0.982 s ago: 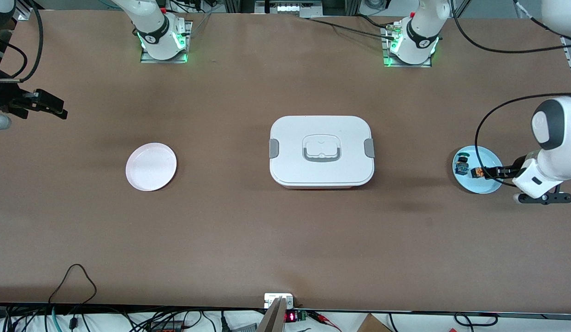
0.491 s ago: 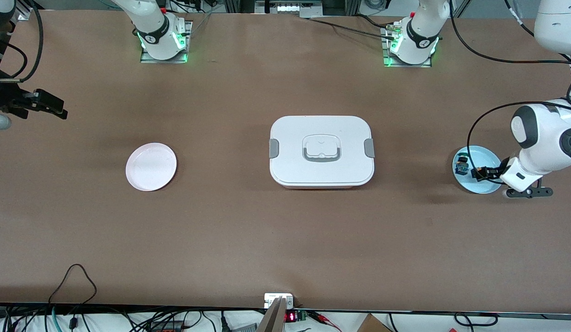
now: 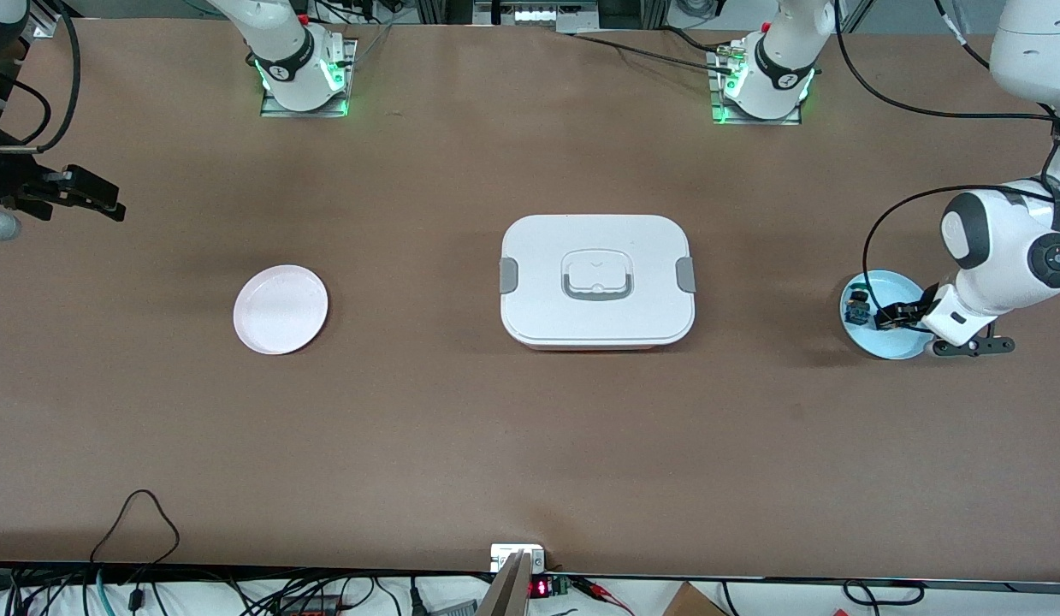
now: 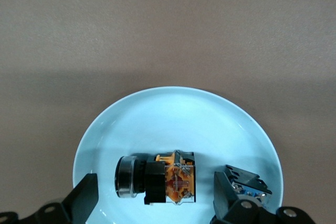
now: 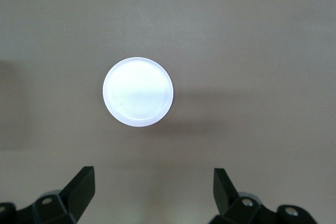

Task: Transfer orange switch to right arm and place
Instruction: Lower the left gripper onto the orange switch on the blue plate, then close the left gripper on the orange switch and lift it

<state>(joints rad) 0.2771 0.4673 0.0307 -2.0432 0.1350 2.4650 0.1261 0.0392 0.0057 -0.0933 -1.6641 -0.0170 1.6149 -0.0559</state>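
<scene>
The orange switch [image 4: 168,178] lies on its side on the light blue plate [image 4: 173,114], black body with an orange end and a silver-ringed cap. My left gripper [image 4: 155,187] is open and low over the plate, one finger on each side of the switch with a gap on both sides. In the front view the switch [image 3: 885,321] and the left gripper [image 3: 894,316] are at the left arm's end of the table. My right gripper [image 5: 152,179] is open with nothing between its fingers. It waits in the air [image 3: 102,198] at the right arm's end.
A black-and-blue component [image 4: 247,184] lies on the same blue plate [image 3: 893,346], right beside one left finger. A pale pink plate [image 3: 281,309] sits toward the right arm's end. A shut white lunch box [image 3: 596,278] stands mid-table.
The left arm's wrist and elbow have swung round and the hand has settled lower over the blue plate, still about the switch. The right arm has not moved.
</scene>
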